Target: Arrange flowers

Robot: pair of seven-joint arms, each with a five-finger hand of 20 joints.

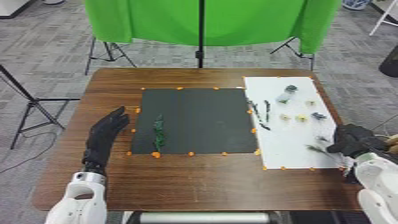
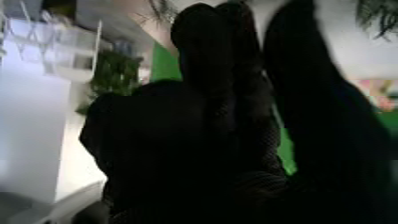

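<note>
My left hand (image 1: pixel 107 131) is held open above the table beside the left edge of the dark sheet (image 1: pixel 204 127) in the head view. A long green sprig (image 1: pixel 159 132) lies on that sheet's left part. Over the white sheet's lower right edge is my right hand (image 1: pixel 355 140), close to a thin green sprig (image 1: pixel 316 149). In the right wrist view, my right hand (image 2: pixel 213 100) has curled fingers closing towards the thumb, nothing visible between them, and needle-like greenery (image 2: pixel 378 17) beyond. Pale blossoms (image 1: pixel 302 118), a bluish one (image 1: pixel 318 116) and dark stems (image 1: pixel 259 115) lie on the white sheet (image 1: pixel 289 140).
Orange tape marks (image 1: pixel 155 155) line both sheets on the brown table (image 1: pixel 195 187). A dark green piece with a pale part (image 1: pixel 286 96) lies on the upper white sheet. Behind the table hangs a green cloth (image 1: pixel 160 22) with black stands.
</note>
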